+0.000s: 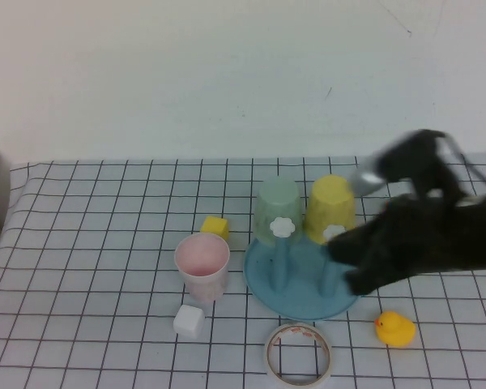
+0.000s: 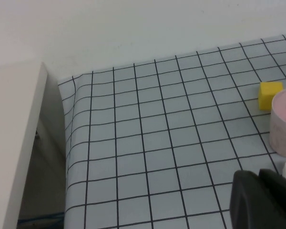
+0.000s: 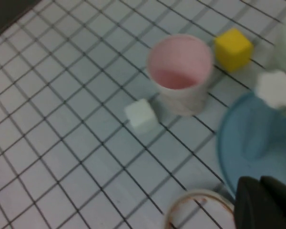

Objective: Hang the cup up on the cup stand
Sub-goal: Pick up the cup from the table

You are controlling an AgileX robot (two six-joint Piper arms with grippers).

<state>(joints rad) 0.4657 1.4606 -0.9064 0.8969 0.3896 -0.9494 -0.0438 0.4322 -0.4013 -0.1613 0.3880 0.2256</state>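
At the far left, the left gripper [image 2: 262,200] shows only in its wrist view, low at the lower right of that frame over the checked worktop [image 1: 89,243], its jaws closed on nothing. Left of centre in the high view the cup [image 1: 202,265] stands upright, mouth up, between a yellow block [image 1: 215,226] above it and a white block [image 1: 189,321] below, just left of the cup stand [image 1: 300,284]. On the stand a mint-green cup [image 1: 277,209] and a yellow cup [image 1: 330,208] already sit upside down over pegs. A tape roll [image 1: 300,353] lies at the bottom centre and a rubber duck [image 1: 395,329] at lower right. The right gripper [image 1: 348,263] is blurred over the stand's right side, jaws together and empty. Likely risks: the arm could knock the hung cups or a flower knob [image 1: 283,227] as it crosses, and the smooth, handleless cup could tip when approached. No brand, label or writing can be read.
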